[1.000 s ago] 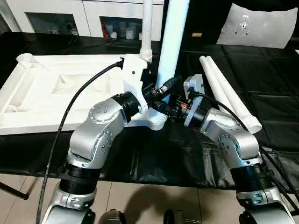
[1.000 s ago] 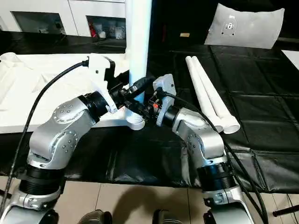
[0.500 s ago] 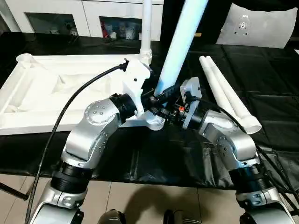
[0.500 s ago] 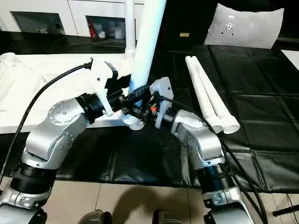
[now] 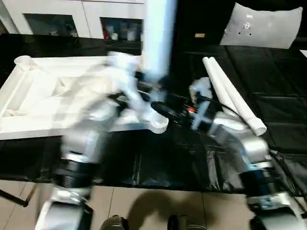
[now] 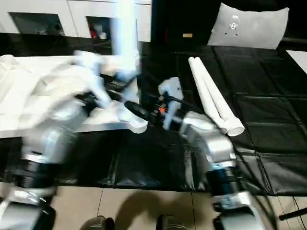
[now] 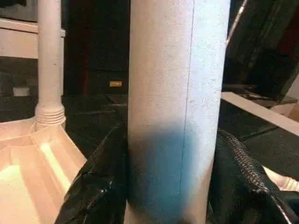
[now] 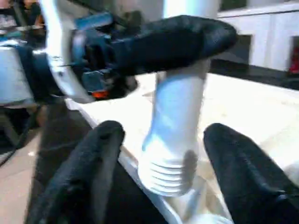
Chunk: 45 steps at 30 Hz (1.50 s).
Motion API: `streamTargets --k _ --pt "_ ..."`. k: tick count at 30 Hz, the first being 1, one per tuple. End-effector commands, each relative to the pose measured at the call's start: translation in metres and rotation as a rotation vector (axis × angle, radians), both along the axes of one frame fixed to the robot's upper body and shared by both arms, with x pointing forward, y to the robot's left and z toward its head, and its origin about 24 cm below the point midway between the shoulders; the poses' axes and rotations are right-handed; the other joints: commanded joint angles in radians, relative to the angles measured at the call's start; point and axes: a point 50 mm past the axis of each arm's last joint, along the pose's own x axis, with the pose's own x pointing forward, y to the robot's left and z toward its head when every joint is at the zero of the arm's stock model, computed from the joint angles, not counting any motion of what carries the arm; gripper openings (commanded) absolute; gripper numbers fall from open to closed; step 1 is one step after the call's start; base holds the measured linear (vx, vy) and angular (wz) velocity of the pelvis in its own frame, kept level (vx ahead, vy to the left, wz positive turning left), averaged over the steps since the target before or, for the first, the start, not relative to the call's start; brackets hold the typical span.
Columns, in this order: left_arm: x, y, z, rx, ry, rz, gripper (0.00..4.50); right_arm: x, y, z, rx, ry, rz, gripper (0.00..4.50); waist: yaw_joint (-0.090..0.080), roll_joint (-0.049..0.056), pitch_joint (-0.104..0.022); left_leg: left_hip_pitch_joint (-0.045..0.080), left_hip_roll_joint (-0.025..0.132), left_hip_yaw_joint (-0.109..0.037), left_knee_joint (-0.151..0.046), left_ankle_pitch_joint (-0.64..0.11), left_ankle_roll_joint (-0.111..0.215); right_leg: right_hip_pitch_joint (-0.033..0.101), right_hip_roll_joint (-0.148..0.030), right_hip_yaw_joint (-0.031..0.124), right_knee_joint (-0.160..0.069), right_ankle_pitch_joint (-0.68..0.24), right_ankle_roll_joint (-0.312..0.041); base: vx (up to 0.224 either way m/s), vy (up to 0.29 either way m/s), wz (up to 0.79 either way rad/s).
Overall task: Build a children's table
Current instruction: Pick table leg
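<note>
The children's table top (image 5: 43, 103) lies upside down on the black cloth at the left. One white leg (image 7: 49, 60) stands in its far right corner socket. My left gripper (image 7: 173, 186) is shut on a second upright leg (image 5: 158, 43), its fingers (image 7: 100, 186) pressed to the tube's sides. That leg's ribbed lower end (image 8: 170, 168) hangs over the near right corner socket (image 5: 158, 123). Whether it sits in the socket I cannot tell. My right gripper (image 8: 163, 177) is open, a finger (image 8: 98, 177) on each side of the ribbed end with gaps between.
Two more white legs (image 5: 230, 93) lie side by side on the cloth to the right. A grey curved panel lies at the back right and white cabinets (image 5: 72, 19) stand behind. The table's front edge runs under my forearms.
The held leg has swung from leaning right to nearly upright and shifted left with my fast-moving left arm. My right gripper has opened off the leg's lower end.
</note>
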Motion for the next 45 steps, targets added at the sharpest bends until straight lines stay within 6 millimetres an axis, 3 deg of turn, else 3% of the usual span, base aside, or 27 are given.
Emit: streamTargets --k 1,4,6,10,14,21,26,37,38,41,45 --pt "0.0 0.0 0.01 -0.038 -0.01 -0.086 1.93 -0.001 -0.012 0.014 0.045 0.017 0.022 3.34 0.001 -0.004 -0.094 0.014 0.043 -0.009 -0.06 -0.091 0.084 0.065 -0.069 0.048 -0.068 -0.198 -0.203 0.0 0.0 0.0" --pt "0.0 0.001 0.012 -0.06 -0.006 -0.121 1.93 0.0 -0.016 0.017 0.057 0.039 0.025 3.6 0.006 -0.004 -0.093 0.016 0.043 -0.009 -0.061 -0.093 0.081 0.066 -0.071 0.048 -0.067 -0.197 -0.212 0.0 0.0 0.0" --pt "-0.007 0.001 0.018 -0.137 0.004 -0.3 1.93 0.005 -0.029 0.024 0.064 0.076 0.036 3.71 0.01 -0.006 -0.093 0.015 0.038 -0.008 -0.06 -0.095 0.074 0.069 -0.074 0.047 -0.068 -0.225 -0.213 0.0 0.0 0.0" --pt "-0.017 -0.003 0.025 -0.166 -0.012 -0.498 1.93 0.002 -0.036 0.027 0.053 0.134 0.101 3.93 0.011 -0.006 -0.09 0.015 0.038 -0.006 -0.06 -0.106 0.068 0.066 -0.073 0.048 -0.072 -0.257 -0.202 0.0 0.0 0.0" --pt "-0.025 -0.005 0.03 -0.194 -0.029 -0.623 1.93 -0.002 -0.036 0.031 0.055 0.148 0.159 3.93 0.011 -0.007 -0.093 0.012 0.04 -0.007 -0.059 -0.088 0.069 0.069 -0.075 0.048 -0.067 -0.228 -0.211 0.0 0.0 0.0" --pt "-0.036 -0.019 0.033 -0.156 -0.038 -0.818 1.93 -0.014 -0.027 0.034 0.03 0.171 0.319 3.93 0.013 -0.008 -0.091 0.015 0.042 -0.007 -0.061 -0.096 0.065 0.068 -0.074 0.048 -0.071 -0.263 -0.196 0.0 0.0 0.0" --pt "-0.039 -0.028 0.032 -0.109 -0.035 -0.858 1.93 -0.014 -0.021 0.032 0.0 0.149 0.349 3.93 0.016 -0.014 -0.091 0.014 0.044 -0.007 -0.062 -0.093 0.056 0.067 -0.075 0.048 -0.07 -0.271 -0.191 0.0 0.0 0.0" --pt "-0.041 -0.037 0.025 -0.045 -0.03 -0.892 1.93 -0.016 -0.014 0.032 -0.031 0.125 0.419 3.93 0.019 -0.015 -0.093 0.013 0.043 -0.006 -0.06 -0.083 0.057 0.068 -0.076 0.049 -0.069 -0.266 -0.184 0.0 0.0 0.0" --pt "-0.042 -0.037 0.025 -0.044 -0.031 -0.893 1.93 -0.017 -0.014 0.031 -0.034 0.125 0.422 3.58 0.018 -0.016 -0.093 0.012 0.042 -0.006 -0.06 -0.085 0.057 0.069 -0.076 0.049 -0.069 -0.267 -0.184 0.0 0.0 0.0" --pt "-0.041 -0.037 0.025 -0.038 -0.034 -0.893 1.93 -0.018 -0.015 0.029 -0.051 0.128 0.439 3.58 0.019 -0.017 -0.094 0.012 0.042 -0.006 -0.059 -0.082 0.058 0.069 -0.076 0.049 -0.069 -0.269 -0.18 0.0 0.0 0.0" --pt "-0.04 -0.036 0.025 -0.032 -0.04 -0.888 1.93 -0.019 -0.015 0.026 -0.07 0.128 0.444 3.06 0.02 -0.016 -0.095 0.012 0.043 -0.007 -0.059 -0.081 0.056 0.07 -0.076 0.048 -0.069 -0.271 -0.178 0.0 0.0 0.0"
